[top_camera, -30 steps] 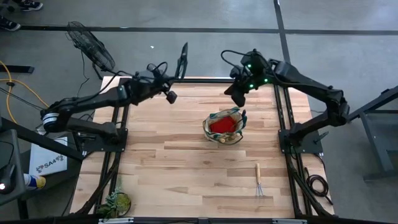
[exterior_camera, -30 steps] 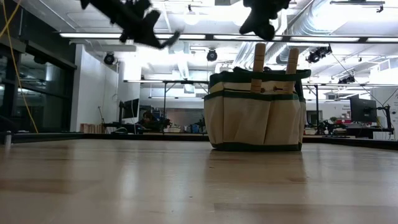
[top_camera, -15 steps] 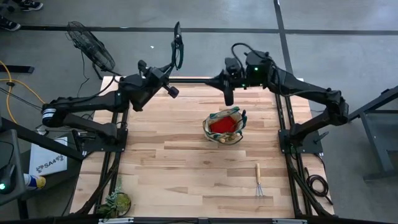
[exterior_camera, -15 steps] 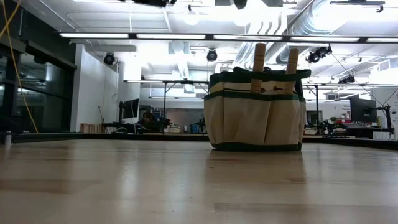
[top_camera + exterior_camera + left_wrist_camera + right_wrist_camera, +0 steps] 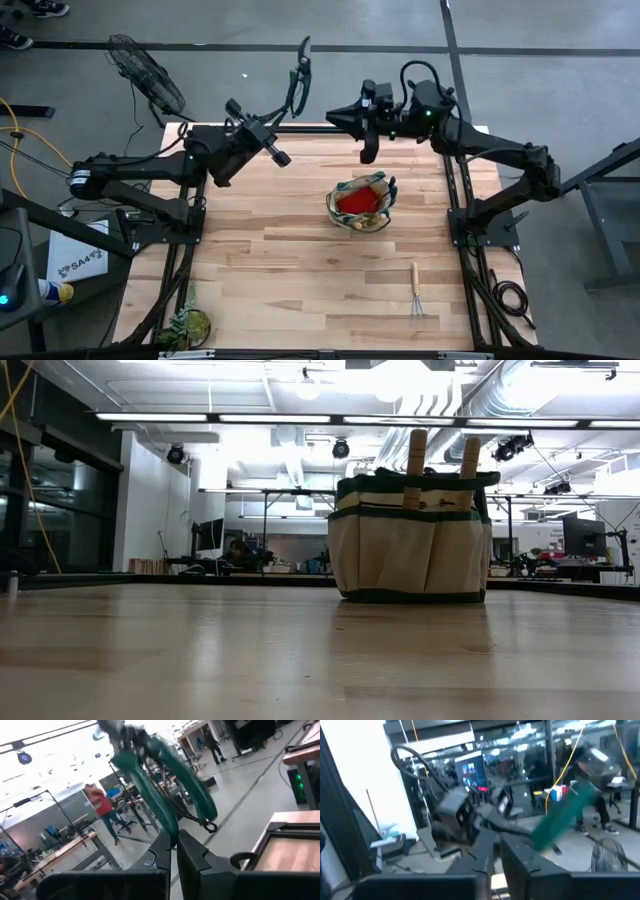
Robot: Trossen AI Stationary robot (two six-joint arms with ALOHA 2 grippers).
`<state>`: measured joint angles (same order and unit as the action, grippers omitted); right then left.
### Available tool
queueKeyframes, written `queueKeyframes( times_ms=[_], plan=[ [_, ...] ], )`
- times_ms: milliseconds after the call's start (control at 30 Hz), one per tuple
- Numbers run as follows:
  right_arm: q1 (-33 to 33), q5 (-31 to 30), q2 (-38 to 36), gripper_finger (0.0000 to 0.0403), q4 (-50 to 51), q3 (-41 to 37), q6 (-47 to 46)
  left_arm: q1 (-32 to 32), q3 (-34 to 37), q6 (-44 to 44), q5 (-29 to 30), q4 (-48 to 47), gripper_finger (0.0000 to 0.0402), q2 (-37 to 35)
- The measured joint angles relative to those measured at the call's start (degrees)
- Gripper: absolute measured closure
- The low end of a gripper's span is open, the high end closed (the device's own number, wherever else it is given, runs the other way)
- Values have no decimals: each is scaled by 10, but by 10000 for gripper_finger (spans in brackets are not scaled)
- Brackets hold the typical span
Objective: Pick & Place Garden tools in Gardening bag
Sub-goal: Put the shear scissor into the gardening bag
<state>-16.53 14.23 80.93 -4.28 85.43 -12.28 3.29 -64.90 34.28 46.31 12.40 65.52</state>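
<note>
Item: green-handled pruner (image 5: 297, 82), pinched in my left gripper (image 5: 291, 107) at upper centre; next, hand-over to my right gripper (image 5: 335, 116), spread unclear.

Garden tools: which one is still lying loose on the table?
The hand rake, alone on the bare wood near the table's front right. The trowels stand in the gardening bag, and the green-handled pruners are in the left gripper.

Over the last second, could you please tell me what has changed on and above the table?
Both arms swung up toward the table's far edge. The left gripper kept its jaws shut on the green-handled pruner, now held high. The right gripper turned to point at it, near the pruner's handle in its wrist view. The gardening bag and hand rake stayed put.
</note>
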Motion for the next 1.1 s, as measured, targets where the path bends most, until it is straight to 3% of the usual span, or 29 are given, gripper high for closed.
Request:
queueKeyframes(
  times_ms=[133,267,367,800,1100],
  plan=[
    [16,-43,2,311,-9,0,15,0,0,0,1,7,401,2],
    [42,-142,7,258,-12,0,62,0,0,0,-7,8,397,3],
    [53,-184,16,234,-7,0,74,0,0,0,-7,10,397,3],
    [69,-224,17,227,114,0,81,-22,0,-16,20,-47,400,3],
    [51,-291,-1,227,229,0,38,-22,0,-47,29,-74,401,2]
  ],
)
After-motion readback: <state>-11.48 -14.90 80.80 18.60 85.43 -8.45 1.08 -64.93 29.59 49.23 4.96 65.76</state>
